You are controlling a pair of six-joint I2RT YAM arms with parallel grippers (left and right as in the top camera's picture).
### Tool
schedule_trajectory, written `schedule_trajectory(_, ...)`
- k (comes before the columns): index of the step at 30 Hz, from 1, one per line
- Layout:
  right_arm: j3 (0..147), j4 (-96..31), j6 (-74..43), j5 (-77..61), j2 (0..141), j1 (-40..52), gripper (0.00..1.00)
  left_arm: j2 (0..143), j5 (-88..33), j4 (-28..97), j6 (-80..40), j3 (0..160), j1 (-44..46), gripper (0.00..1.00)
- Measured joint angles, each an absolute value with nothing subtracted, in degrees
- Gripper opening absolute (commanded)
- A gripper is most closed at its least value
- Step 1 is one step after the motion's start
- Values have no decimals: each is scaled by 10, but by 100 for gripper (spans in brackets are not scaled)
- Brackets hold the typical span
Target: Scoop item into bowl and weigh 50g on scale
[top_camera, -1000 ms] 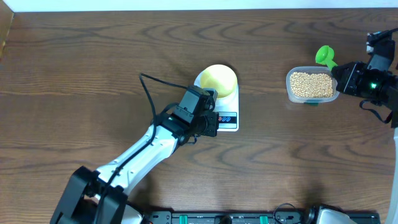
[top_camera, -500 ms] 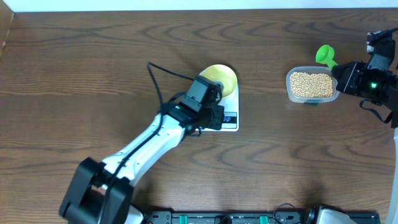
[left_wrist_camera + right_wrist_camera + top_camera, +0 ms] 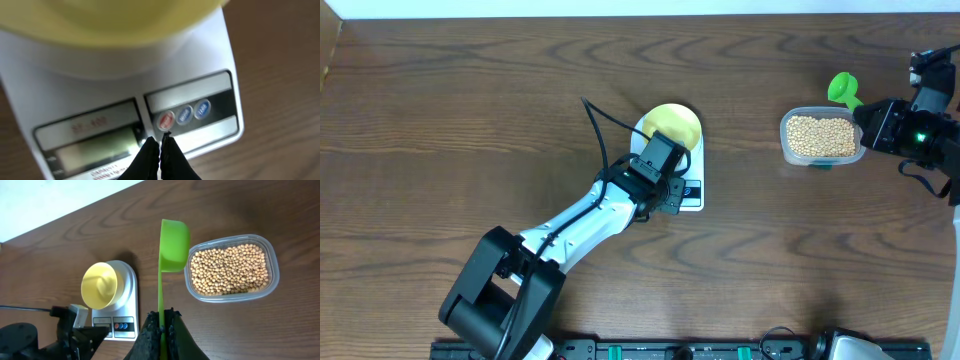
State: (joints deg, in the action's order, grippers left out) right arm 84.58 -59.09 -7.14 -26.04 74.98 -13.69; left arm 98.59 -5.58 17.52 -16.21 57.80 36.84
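The pale yellow bowl [image 3: 672, 124] stands empty on the white scale [image 3: 695, 160]. My left gripper [image 3: 161, 141] is shut with nothing in it, and its tips are just below the scale's red button [image 3: 166, 120], beside the grey display [image 3: 95, 147]. In the overhead view the left gripper [image 3: 665, 186] covers the scale's front left. My right gripper [image 3: 161, 317] is shut on the handle of a green scoop [image 3: 173, 240]. The scoop's cup is held beside the left end of a clear tub [image 3: 270, 255] full of tan beans [image 3: 230, 270]. The scoop looks empty.
The clear tub [image 3: 785, 140] sits at the right of the table, well apart from the scale. The left arm's black cable [image 3: 595, 125] loops above the table to the left of the bowl. Bare wood lies between scale and tub.
My left arm has lowered and turned its shut gripper over the scale's buttons. The right gripper, scoop and tub have not moved.
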Motion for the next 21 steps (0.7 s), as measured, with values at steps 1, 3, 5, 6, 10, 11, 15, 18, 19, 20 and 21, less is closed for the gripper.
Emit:
schedule_trajectory(1, 846, -591, -71, -260, 750, -137, 1, 986, -51, 173, -161, 578, 368, 7)
schedule_trajectory(3, 846, -591, -71, -260, 750, -137, 1, 986, -45, 169, -160, 578, 368, 7)
schedule_trajectory(5, 846, -591, -71, -259, 750, -137, 2, 987, -41, 164, -158, 578, 368, 7)
schedule_trajectory(6, 846, -591, -71, -259, 750, -137, 2, 988, -40, 163, -158, 578, 368, 7)
schedule_trajectory(10, 846, -591, -71, -259, 750, -137, 1, 995, -39, 152, -156, 578, 368, 7)
schedule_trajectory(11, 846, -591, -71, -259, 750, -137, 2, 996, -41, 149, -155, 578, 368, 7)
schedule_trajectory(15, 846, -591, -71, -259, 750, -137, 2, 1000, -43, 146, -154, 578, 368, 7)
schedule_trajectory(18, 846, -591, -71, -259, 750, -137, 1, 1000, -46, 145, -154, 578, 368, 7)
schedule_trajectory(19, 846, -591, -71, -259, 750, -137, 2, 1000, -48, 145, -154, 578, 368, 7)
schedule_trajectory(20, 846, -591, -71, -259, 750, -137, 1, 1001, -50, 145, -154, 578, 368, 7)
schedule_trajectory(21, 846, -591, -71, -259, 750, -137, 1, 1002, -52, 145, -154, 578, 368, 7)
